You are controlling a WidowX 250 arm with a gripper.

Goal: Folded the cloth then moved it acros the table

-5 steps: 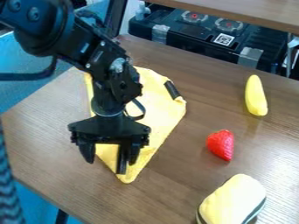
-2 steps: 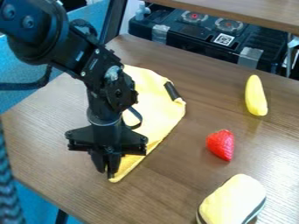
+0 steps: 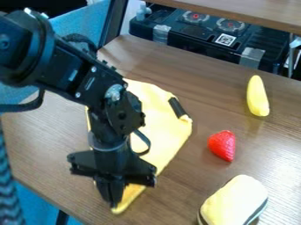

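The black gripper (image 3: 113, 203) hangs over the left-centre of the table, its two fingers together at the near corner of the yellow cloth. It is shut on that corner. The yellow cloth (image 3: 162, 128) lies folded into a long shape, running from behind the arm down to the fingertips, with a black strip on its right edge. Part of the cloth's left side is hidden behind the arm and gripper.
A red strawberry (image 3: 222, 145) sits right of the cloth, and a yellow banana-like toy (image 3: 257, 96) is farther back. At the front right lies a pale yellow stuffed item (image 3: 234, 201) with a dark edge. The wooden table's (image 3: 53, 176) left edge runs diagonally.
The gripper's fingers have closed on the cloth's near corner. Gripper and cloth have since shifted toward the table's front edge, the black strip moving along slightly.
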